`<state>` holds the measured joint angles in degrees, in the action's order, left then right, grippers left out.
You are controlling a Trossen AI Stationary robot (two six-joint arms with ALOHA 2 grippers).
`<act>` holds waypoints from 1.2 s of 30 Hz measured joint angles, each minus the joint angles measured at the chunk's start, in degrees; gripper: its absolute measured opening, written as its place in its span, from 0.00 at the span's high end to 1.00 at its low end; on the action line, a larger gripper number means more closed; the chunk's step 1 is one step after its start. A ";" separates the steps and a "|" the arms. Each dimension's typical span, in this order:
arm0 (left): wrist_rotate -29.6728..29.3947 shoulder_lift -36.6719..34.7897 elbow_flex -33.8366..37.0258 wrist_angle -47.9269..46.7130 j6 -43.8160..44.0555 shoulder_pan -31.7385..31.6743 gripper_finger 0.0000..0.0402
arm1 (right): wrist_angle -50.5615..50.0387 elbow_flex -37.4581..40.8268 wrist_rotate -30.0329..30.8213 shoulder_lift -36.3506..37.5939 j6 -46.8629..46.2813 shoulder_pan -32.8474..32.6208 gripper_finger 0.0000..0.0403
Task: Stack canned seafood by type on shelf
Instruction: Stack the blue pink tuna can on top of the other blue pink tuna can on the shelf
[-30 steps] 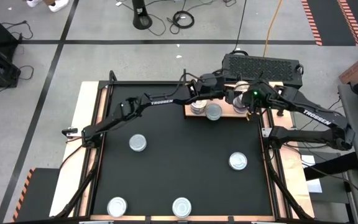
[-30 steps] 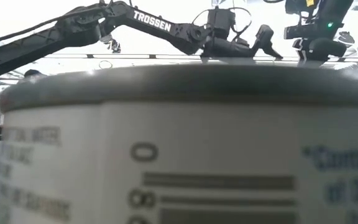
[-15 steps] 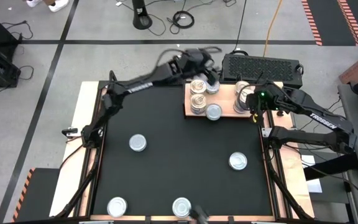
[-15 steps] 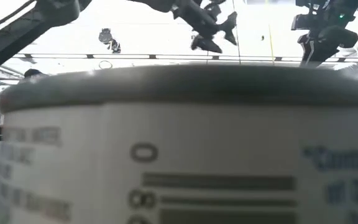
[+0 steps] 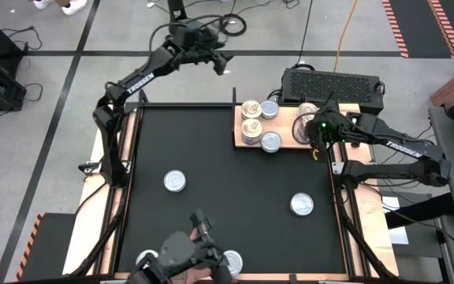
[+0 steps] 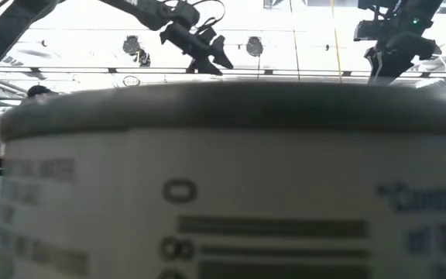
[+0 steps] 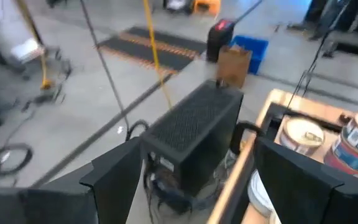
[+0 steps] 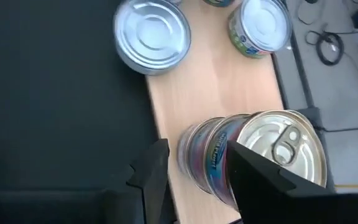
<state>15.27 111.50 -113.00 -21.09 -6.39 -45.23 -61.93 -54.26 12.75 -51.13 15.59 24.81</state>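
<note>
Swung up and away from the shelf (image 5: 286,126) since the earlier frame, the left claw (image 5: 217,60) now hangs wide open and empty over the floor beyond the surface (image 5: 211,181). Nearer is the right claw (image 5: 315,136), half-open astride a stack of tins (image 8: 247,155) at the shelf's right end. Whether it grips them I cannot tell. Loose tins (image 5: 175,182) lie well apart toward the near edge.

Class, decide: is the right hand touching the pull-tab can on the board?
Cannot tell. In the right wrist view the right hand straddles the pull-tab can on the board, but one finger overlaps it, so neither contact nor gap shows plainly.
</note>
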 joint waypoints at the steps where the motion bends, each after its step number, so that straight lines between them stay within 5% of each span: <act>1: 1.18 -0.30 1.38 2.03 -0.02 -0.18 0.24 | 0.00 0.00 2.53 -0.49 -0.50 -0.71 0.61; 9: 5.12 -0.90 6.86 10.95 -5.78 2.24 0.24 | -0.61 0.00 8.22 -4.62 -7.04 -2.79 0.61; 15: 11.24 -0.59 15.78 25.72 4.52 -1.20 0.24 | -2.31 0.00 11.37 -7.81 -10.41 -2.79 0.61; 24: 11.56 -0.81 16.95 26.15 4.39 -2.54 0.24 | -2.15 0.00 14.83 -10.76 -12.09 -2.77 0.63; 36: 11.56 -0.83 16.95 26.75 4.44 -1.72 0.24 | -1.67 -0.20 16.49 -12.42 -12.66 -2.81 0.88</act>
<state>26.83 110.67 -96.05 5.66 -1.95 -46.95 -63.60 -54.46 29.24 -63.55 2.93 22.00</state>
